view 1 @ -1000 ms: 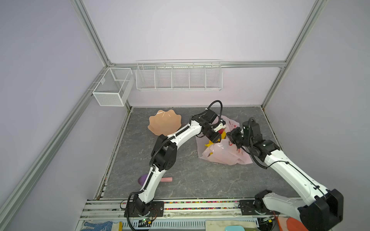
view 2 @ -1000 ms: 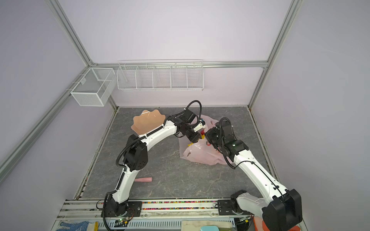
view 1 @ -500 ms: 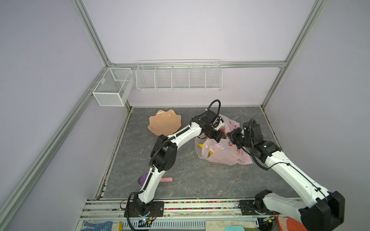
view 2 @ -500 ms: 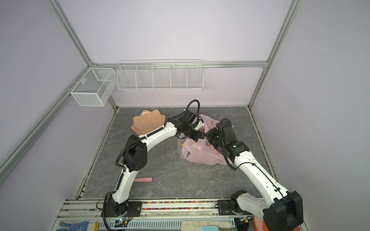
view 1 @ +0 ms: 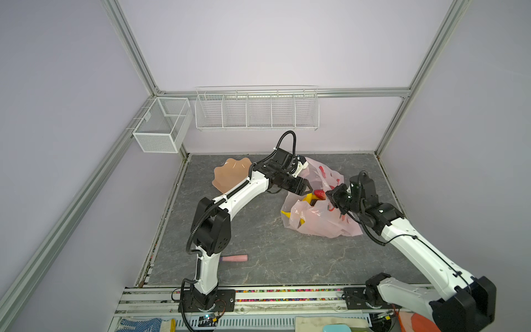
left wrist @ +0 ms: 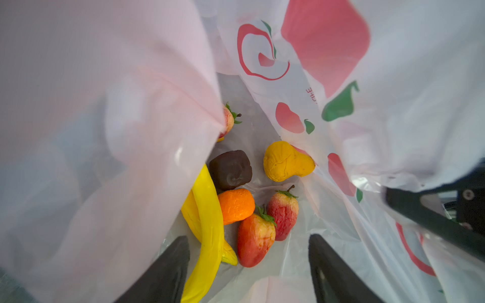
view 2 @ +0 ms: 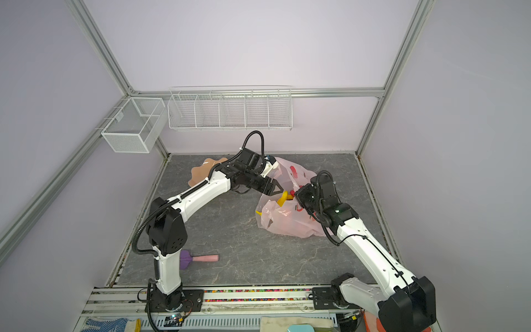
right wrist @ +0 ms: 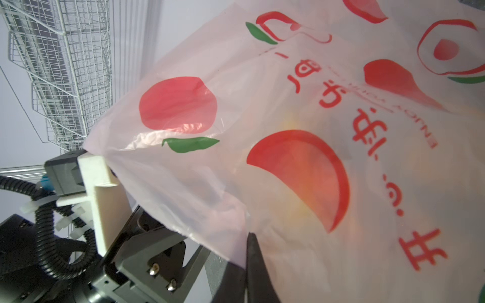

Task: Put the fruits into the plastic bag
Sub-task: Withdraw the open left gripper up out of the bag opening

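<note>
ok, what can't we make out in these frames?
- Fruit total: left wrist view, a fold of the plastic bag covers most of one strawberry and part of the bananas.
- Bowl: both top views, the left arm covers one side.
- Utensil head: in a top view, behind the left arm.

Left hand [left wrist: 248, 238] spread wide; right hand [view 1: 330, 195] clamped tight (left arm [view 1: 244, 193] and right arm [view 1: 408, 239] reach inward).

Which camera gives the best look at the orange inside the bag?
The left wrist view: it looks straight into the plastic bag and shows the orange close and sharp. Neither top view shows it clearly, and the right wrist view sees only the bag's printed outside.
</note>
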### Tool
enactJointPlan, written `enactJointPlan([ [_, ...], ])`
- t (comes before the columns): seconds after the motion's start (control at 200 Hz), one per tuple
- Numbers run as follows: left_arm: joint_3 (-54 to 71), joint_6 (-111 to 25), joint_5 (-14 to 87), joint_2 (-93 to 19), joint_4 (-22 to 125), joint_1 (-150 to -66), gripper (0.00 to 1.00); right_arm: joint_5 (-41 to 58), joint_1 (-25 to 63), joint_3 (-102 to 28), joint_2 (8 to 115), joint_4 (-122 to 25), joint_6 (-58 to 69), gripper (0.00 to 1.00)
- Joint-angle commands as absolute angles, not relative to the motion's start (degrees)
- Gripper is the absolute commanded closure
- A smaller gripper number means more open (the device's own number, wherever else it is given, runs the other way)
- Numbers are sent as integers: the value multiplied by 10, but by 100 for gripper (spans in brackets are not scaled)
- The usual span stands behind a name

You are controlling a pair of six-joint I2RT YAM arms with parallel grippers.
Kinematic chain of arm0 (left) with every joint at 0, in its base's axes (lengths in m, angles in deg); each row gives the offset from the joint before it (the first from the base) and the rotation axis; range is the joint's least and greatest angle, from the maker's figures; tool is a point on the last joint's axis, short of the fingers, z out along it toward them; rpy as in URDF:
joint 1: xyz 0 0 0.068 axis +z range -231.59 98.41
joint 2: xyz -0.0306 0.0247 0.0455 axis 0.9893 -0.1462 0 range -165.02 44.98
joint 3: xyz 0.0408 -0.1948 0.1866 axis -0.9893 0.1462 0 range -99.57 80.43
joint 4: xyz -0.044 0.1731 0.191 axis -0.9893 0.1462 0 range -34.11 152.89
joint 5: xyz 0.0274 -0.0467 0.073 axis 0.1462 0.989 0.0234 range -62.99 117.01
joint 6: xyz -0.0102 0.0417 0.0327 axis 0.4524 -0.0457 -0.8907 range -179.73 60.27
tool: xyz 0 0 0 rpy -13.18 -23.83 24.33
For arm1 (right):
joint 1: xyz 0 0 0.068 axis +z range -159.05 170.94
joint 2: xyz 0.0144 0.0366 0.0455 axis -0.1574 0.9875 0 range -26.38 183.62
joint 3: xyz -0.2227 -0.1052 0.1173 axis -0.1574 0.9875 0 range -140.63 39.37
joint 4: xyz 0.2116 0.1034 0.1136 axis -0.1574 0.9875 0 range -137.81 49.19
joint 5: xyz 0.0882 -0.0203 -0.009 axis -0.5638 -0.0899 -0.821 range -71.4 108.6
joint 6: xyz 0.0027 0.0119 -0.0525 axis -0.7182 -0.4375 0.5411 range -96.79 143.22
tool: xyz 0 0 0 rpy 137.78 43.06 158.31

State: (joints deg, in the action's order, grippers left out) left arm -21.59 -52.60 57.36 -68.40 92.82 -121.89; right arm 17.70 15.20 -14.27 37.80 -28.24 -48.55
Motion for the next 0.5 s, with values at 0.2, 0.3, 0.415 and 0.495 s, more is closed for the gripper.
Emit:
enactJointPlan([
  [0.2,-211,-551,678,-677,996,-1215,27,184,154,-137,378,-274,-494,94],
  [0.3,-183,-569,727,-669,1006,-1211,27,181,154,-138,382,-274,-495,94],
  [0.415,-148,-594,746,-654,1020,-1207,27,181,154,-141,383,-275,-494,94],
  [0.495,-117,-592,766,-637,1005,-1199,27,182,154,-143,384,-272,-493,94],
])
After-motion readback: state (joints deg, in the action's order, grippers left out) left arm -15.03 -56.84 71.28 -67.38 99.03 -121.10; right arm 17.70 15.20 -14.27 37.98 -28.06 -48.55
